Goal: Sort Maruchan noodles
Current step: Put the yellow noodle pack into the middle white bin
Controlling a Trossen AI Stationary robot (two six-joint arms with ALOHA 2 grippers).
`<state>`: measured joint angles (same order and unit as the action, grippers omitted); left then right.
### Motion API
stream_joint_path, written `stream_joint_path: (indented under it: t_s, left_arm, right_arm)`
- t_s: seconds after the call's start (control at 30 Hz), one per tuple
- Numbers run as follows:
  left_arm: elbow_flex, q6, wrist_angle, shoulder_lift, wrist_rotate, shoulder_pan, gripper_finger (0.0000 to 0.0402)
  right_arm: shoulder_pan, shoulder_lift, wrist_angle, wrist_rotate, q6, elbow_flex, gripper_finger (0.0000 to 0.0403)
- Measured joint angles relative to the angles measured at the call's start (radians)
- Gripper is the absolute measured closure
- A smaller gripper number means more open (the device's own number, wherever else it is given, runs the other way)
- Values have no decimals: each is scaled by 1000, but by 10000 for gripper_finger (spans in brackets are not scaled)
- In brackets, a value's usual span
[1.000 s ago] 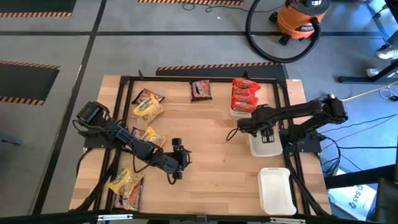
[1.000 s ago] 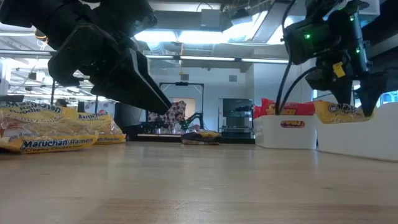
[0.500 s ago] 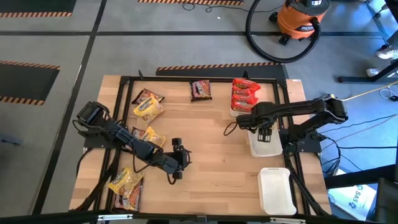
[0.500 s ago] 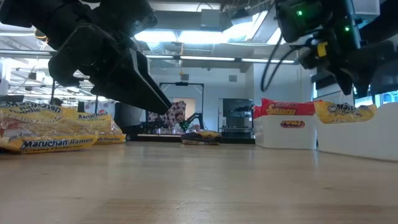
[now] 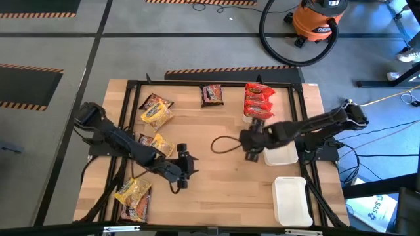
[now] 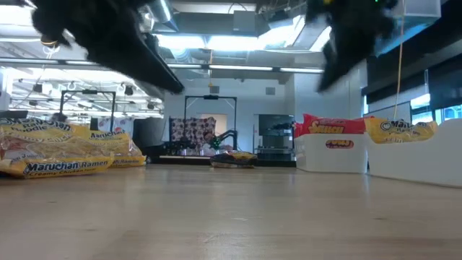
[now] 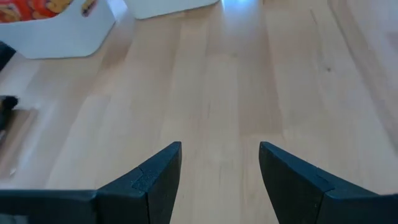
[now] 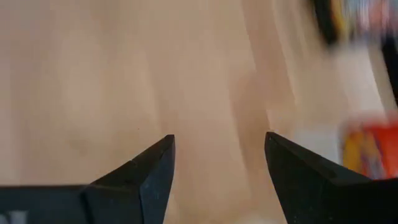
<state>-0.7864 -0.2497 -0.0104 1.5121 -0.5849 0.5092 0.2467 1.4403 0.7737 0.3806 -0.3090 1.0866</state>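
Maruchan packets lie flat on the wooden table: a maroon one (image 5: 212, 95) near the far edge, yellow and maroon ones (image 5: 156, 110) far left, more (image 5: 157, 144) beside my left arm, and some (image 5: 134, 196) near left. Red packets (image 5: 258, 101) are stacked in a white tray; the low view shows a yellow packet (image 6: 401, 130) in the neighbouring tray (image 5: 282, 156). My left gripper (image 5: 187, 164) hangs open over bare wood near the table's middle (image 7: 221, 155). My right gripper (image 5: 248, 145) is open over bare wood left of the trays (image 8: 221, 146).
A third white tray (image 5: 292, 200) sits at the near right corner. A black frame (image 5: 197, 83) runs around the work area. A cable loop (image 5: 223, 144) lies left of the right gripper. Bare wood stretches between the two grippers.
My right gripper has swung from above the yellow-packet tray toward the table's left, ending over bare wood, still open and holding nothing. My left arm has shifted slightly toward the left and shows higher in the low view. No packet has moved.
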Motion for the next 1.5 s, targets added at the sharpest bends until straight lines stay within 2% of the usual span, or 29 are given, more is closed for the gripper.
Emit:
stream_joint_path:
  t_s: [0.23, 0.43, 0.6, 0.83, 0.9, 1.03, 1.33, 1.5]
  left_arm:
    - [0, -32, 64, -164, 2, 35, 192]
    - [0, -77, 135, -223, 16, 44, 192]
    - [0, -269, 358, -328, 16, 24, 178]
    - [0, -685, 835, -483, 101, -30, 161]
    - [0, -774, 971, -507, 137, -53, 162]
    - [0, -875, 1128, -517, 215, -115, 163]
    - [70, -828, 1121, -515, 342, -271, 164]
    - [133, -745, 1021, -515, 446, -346, 164]
  right_arm:
    - [151, 62, -433, 56, 132, 0, 178]
    - [229, 188, -614, 66, 209, -1, 178]
    - [240, 309, -765, 82, 246, -2, 178]
    - [221, 443, -1004, 25, 339, -2, 178]
    - [216, 463, -1042, 3, 344, -2, 178]
    - [203, 491, -1088, -36, 344, -2, 178]
    - [191, 496, -1105, -65, 343, -2, 178]
    - [191, 496, -1102, -68, 344, -2, 178]
